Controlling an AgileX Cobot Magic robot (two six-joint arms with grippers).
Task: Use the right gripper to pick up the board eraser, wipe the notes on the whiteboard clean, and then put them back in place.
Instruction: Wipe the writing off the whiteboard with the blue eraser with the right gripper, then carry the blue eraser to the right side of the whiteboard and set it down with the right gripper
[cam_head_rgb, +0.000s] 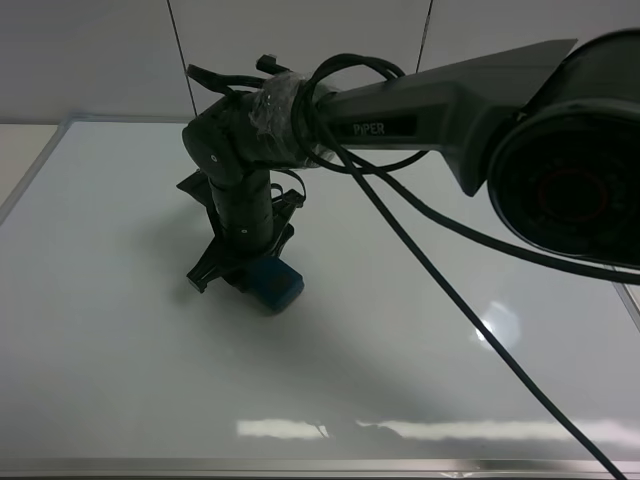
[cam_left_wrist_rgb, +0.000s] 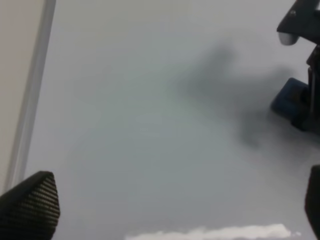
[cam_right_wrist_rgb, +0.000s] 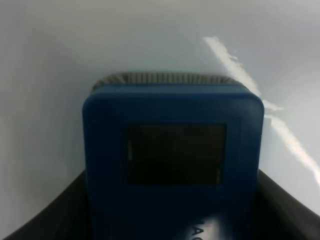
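Note:
My right gripper (cam_head_rgb: 248, 268) reaches across to the left-middle of the whiteboard (cam_head_rgb: 120, 350) and is shut on the blue board eraser (cam_head_rgb: 276, 284). The eraser is down at the board's surface. In the right wrist view the board eraser (cam_right_wrist_rgb: 172, 115) fills the middle, with its dark inset facing the camera and the gripper (cam_right_wrist_rgb: 170, 217) clamped on its sides. The left wrist view shows the eraser (cam_left_wrist_rgb: 290, 100) at the far edge over the whiteboard (cam_left_wrist_rgb: 150, 125). My left gripper (cam_left_wrist_rgb: 170, 210) stands open above bare board. No notes show in any view; the arm hides part of the board.
A black cable (cam_head_rgb: 480, 330) hangs from the right arm (cam_head_rgb: 450, 105) and trails over the board toward the lower right. The silver frame (cam_left_wrist_rgb: 30, 100) borders the board on the left, with a beige table beyond it. A tiled wall stands behind.

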